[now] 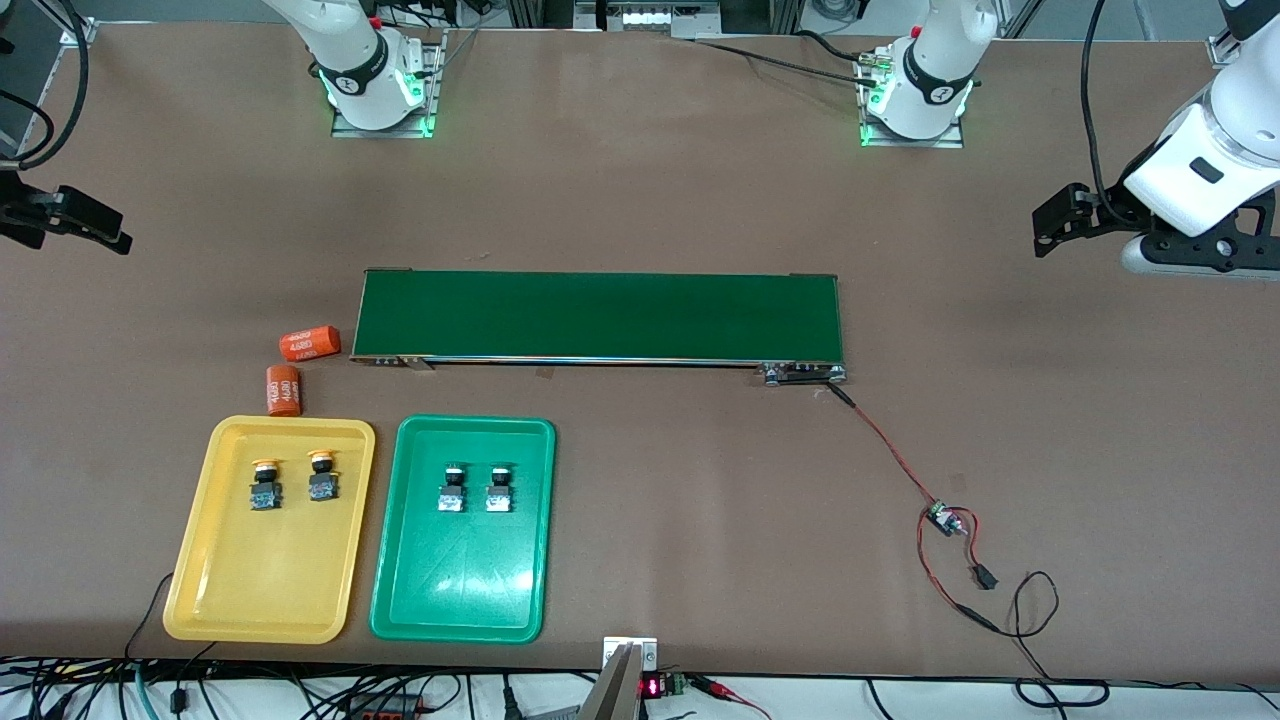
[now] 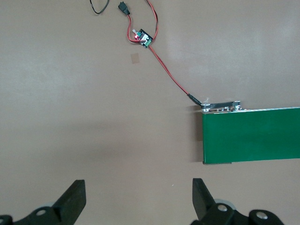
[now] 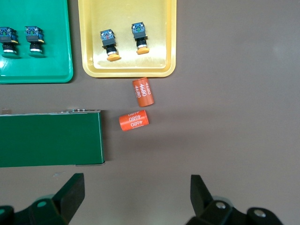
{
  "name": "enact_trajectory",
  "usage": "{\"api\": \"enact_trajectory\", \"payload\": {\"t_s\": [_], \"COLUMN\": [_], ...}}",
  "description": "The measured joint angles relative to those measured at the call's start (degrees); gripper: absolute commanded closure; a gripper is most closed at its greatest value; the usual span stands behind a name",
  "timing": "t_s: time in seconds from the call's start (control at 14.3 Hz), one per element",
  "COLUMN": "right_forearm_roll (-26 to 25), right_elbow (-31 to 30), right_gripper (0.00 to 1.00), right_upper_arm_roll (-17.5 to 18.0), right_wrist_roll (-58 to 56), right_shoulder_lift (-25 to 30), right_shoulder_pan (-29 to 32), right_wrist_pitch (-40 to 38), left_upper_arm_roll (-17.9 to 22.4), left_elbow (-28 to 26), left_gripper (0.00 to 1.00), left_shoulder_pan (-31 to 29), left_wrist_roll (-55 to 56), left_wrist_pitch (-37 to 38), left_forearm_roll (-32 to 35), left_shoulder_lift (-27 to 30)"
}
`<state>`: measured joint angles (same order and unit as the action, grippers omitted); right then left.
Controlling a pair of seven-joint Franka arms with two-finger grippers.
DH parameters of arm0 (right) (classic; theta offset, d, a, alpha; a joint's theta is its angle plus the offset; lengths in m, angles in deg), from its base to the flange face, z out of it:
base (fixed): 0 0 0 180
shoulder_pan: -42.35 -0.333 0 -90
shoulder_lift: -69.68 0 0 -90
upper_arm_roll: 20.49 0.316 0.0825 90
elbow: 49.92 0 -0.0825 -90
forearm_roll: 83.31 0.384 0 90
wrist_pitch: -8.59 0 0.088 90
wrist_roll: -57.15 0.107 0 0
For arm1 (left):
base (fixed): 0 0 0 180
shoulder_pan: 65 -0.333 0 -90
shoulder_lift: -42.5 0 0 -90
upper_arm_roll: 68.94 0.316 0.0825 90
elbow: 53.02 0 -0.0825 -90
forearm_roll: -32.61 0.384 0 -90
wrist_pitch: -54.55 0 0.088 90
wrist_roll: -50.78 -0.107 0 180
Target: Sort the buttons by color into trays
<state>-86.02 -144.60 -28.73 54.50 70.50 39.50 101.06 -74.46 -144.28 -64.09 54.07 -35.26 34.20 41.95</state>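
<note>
In the yellow tray we saw two yellow-capped buttons, and two green-capped buttons in the green tray. Our left gripper and right gripper waited over bare table, both spread wide and empty.

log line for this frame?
yellow buttons: in yellow tray | green buttons: in green tray | left gripper: open, empty | right gripper: open, empty

I work in a robotics lab. My two arm bases are bolted on metal plates on a wide brown tabletop. On it lies a small green conveyor belt, wired to a little circuit board. Many cables hang along the tabletop's edge.
</note>
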Motion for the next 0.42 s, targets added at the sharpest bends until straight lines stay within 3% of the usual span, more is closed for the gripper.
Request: {"api": "enact_trajectory", "payload": {"t_s": [0.42], "right_forearm_roll": [-0.06], "right_elbow": [0.03], "right_gripper": [0.00], "right_upper_arm_roll": [0.25], "right_wrist_roll": [3.65], "right_shoulder_lift": [0.09], "right_shoulder_pan": [-0.36], "right_wrist_pitch": [-0.01], "left_upper_arm_roll": [-0.01], "left_elbow": [0.03], "left_gripper": [0.00], "left_shoulder_pan": [0.02], "left_wrist_roll": [0.00], "left_wrist_pitch": [0.00], "left_forearm_roll": [0.00], "left_shoulder_lift": [0.00]}}
